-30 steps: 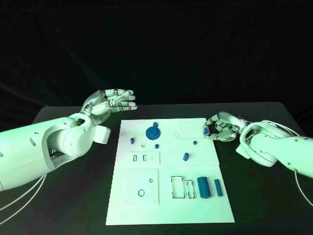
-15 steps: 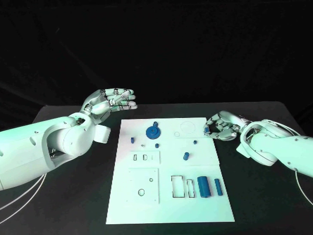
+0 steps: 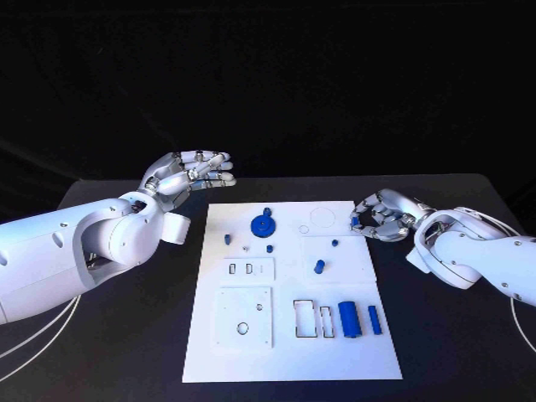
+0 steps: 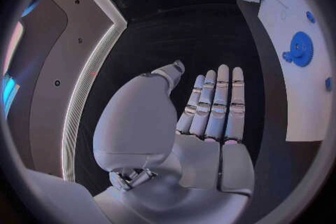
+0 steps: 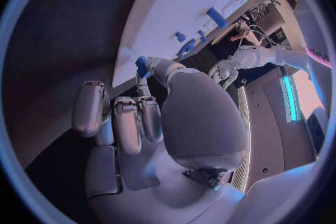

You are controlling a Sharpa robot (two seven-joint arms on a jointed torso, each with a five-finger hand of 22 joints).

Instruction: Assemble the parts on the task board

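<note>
Beside the task board (image 3: pixel 292 293), your right hand (image 3: pixel 383 216) pinches a small blue part (image 5: pixel 142 66); lower it gently, upright.

1. Your task board (image 3: pixel 295 352): a smooth, matt white plate that looks like plastic.
2. Your blue gear (image 3: pixel 262 225) and blue cylinder (image 3: pixel 349 320): smooth plastic look, slight sheen.
3. Your table (image 3: pixel 461 352): black, matt, lightly textured surface.
4. Your left hand (image 3: pixel 191 171) and right hand (image 3: pixel 382 215): silver, satin metallic finish.
5. Your arm shells (image 3: pixel 63 251): glossy white plastic.
6. Your backdrop (image 3: pixel 268 75): black, looks like cloth.
</note>
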